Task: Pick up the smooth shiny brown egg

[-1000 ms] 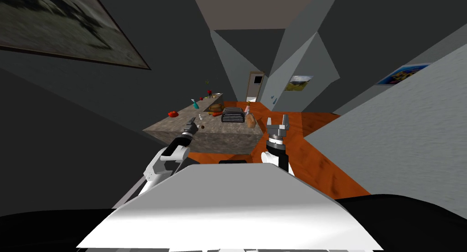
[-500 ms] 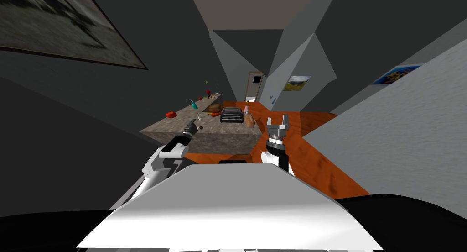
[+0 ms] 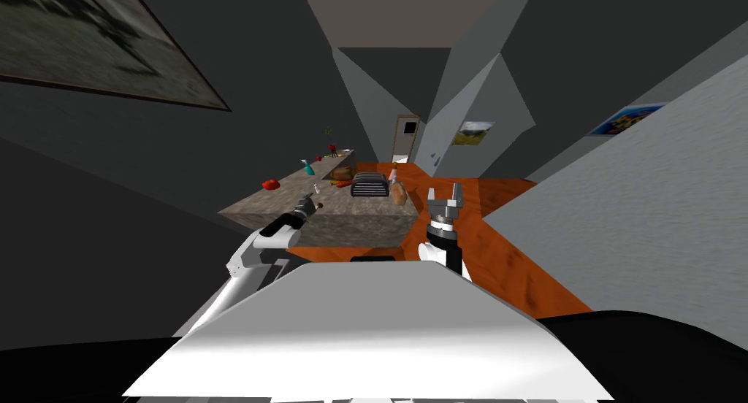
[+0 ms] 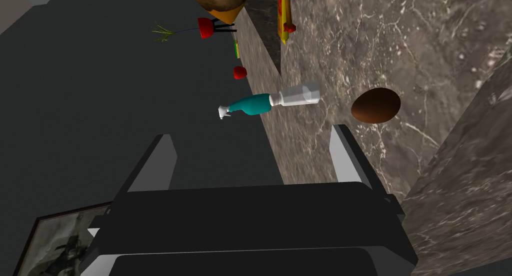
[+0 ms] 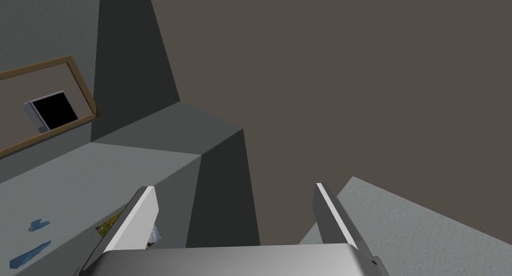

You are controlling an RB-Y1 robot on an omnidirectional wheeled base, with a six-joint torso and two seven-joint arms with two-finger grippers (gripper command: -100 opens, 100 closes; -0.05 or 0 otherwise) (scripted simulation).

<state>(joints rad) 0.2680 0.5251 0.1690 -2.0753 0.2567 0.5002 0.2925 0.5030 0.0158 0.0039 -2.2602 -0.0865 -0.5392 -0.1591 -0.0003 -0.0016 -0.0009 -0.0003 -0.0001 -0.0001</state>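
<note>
A: Egg position was asked for first. Where was it seen?

B: It was seen standing on end on the counter, a mottled, stone-patterned slab. It was close to the counter's near edge, on its left half. Farther back on the counter a dark toaster was noted. A teal spray bottle was noted far back along the counter's left edge, and a small clear bottle was seen between it and the egg. The egg, brown and glossy, was the smallest of these and was touched by nothing.

A: And the arms?

B: The left gripper was held at the counter's near edge, its fingers spread and nothing between them. The right gripper was raised off the counter's right corner, likewise spread and empty, well apart from the egg. The left was judged the nearer.

A: What was the coming move thought to turn on?

B: The egg was not lined up with the gap. It lay just beyond the tip of the lower finger, on that finger's outer side, while the other finger was above it, the hand being turned on its side. Its long axis was seen to run roughly along the line joining the two fingertips. A lowering of the hand towards the egg was judged necessary before any closing. A slip off the egg's rounded ends was considered a risk.
</note>
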